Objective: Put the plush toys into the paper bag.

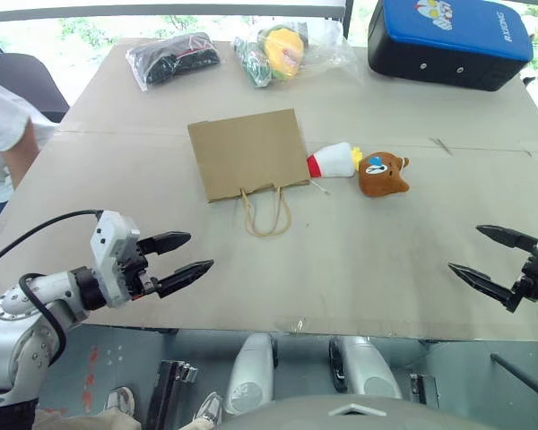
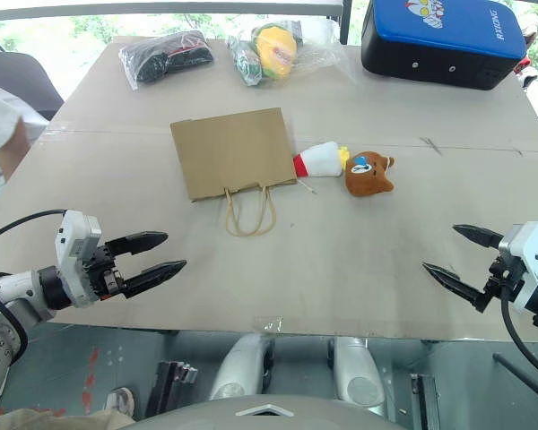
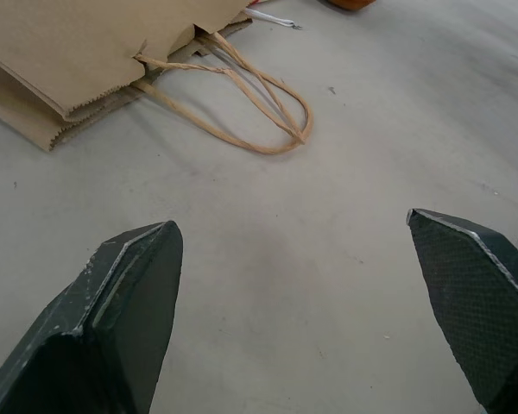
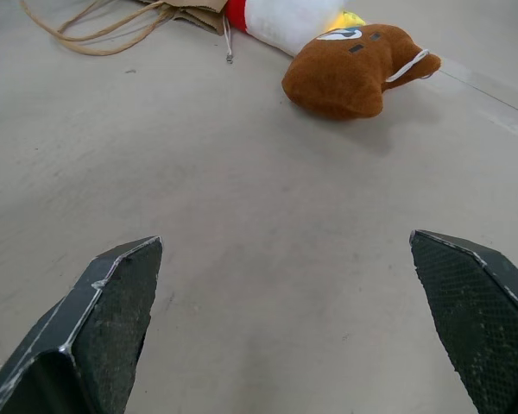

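Left eye view: the left gripper [image 1: 181, 259] and right gripper [image 1: 481, 253] both gape wide and hold nothing, low by the near edge of the table [image 1: 368, 278]. The paper bag [image 1: 248, 153] lies flat mid-table. The white toy [image 1: 334, 160] touches its side; the brown bear [image 1: 382, 173] lies beside that.

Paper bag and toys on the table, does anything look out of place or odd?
The paper bag lies flat on its side, mouth nearly shut, so nothing can drop in. The white plush toy and brown bear head lie beside it. Nothing spilled or damaged.
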